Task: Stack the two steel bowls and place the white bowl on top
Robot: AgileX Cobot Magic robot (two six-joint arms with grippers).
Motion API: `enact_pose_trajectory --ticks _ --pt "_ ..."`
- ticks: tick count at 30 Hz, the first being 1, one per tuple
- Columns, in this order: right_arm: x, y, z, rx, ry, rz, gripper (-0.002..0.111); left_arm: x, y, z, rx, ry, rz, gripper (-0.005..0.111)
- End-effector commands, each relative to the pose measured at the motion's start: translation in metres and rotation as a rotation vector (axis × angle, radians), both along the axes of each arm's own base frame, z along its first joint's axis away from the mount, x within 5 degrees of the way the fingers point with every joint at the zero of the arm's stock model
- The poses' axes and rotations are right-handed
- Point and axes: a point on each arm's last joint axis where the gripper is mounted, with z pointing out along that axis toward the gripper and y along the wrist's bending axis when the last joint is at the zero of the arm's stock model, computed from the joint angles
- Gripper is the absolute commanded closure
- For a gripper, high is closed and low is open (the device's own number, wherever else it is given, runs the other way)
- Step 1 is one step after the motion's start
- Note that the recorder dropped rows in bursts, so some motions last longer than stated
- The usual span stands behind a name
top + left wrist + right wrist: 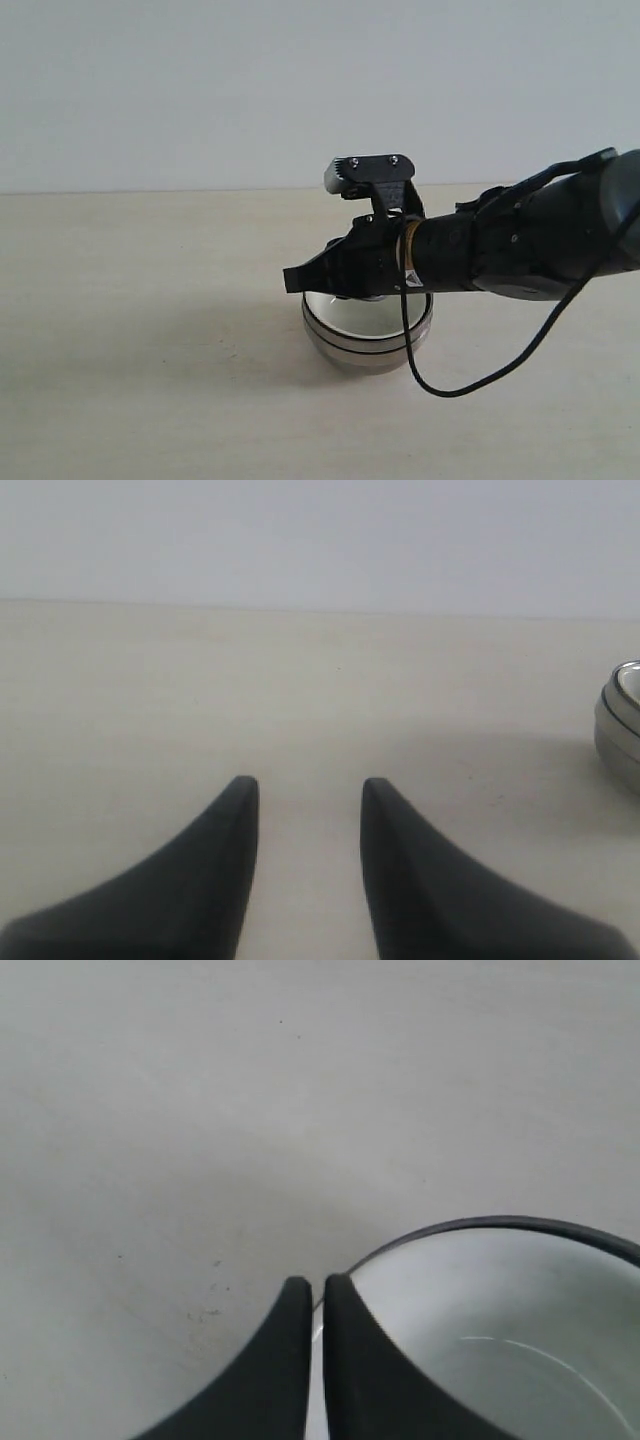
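Observation:
The two steel bowls (366, 346) stand nested in one stack on the pale table (150, 330); the left wrist view catches the stack's side (622, 730). Inside the top one sits the white bowl (343, 306), its plain pale inside (500, 1310) ringed by a thin dark rim line. My right gripper (293, 280) reaches in from the right over the stack. Its jaws (310, 1285) are shut on the white bowl's rim, one finger inside and one outside. My left gripper (305, 785) is open over bare table, away from the stack, and does not show in the exterior view.
The right arm's black cable (470, 385) hangs in a loop just right of the stack. A plain wall (200, 90) stands behind the table's far edge.

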Motion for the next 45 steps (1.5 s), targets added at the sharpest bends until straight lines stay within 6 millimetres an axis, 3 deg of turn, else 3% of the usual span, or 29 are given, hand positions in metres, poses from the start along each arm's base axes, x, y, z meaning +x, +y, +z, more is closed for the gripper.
enact_pose_trajectory --ticks 1,11,21,28,33,38,45 --pt "0.002 0.006 -0.006 0.04 0.005 0.036 0.108 0.0 0.0 -0.001 0.005 0.001 0.001 0.074" --pt "0.003 0.005 -0.022 0.007 0.044 0.024 0.108 0.0 0.0 -0.001 0.005 0.001 0.001 0.074" --pt "0.002 0.007 -0.014 0.041 0.024 0.042 0.108 0.0 0.0 -0.001 0.005 0.001 0.001 0.074" --pt "-0.006 -0.001 0.036 0.049 -0.101 0.043 0.108 0.0 0.0 -0.001 0.005 0.001 0.001 0.074" --pt "-0.026 -0.027 0.091 0.006 -0.219 -0.047 0.108 0.0 0.0 -0.001 0.005 0.001 0.001 0.074" --pt "-0.059 -0.062 0.133 -0.034 -0.328 -0.147 0.108 0.0 0.0 -0.001 0.005 0.001 0.001 0.074" --pt "-0.129 -0.113 0.179 0.043 -0.51 -0.216 0.108 0.0 0.0 -0.001 0.005 0.001 0.001 0.074"
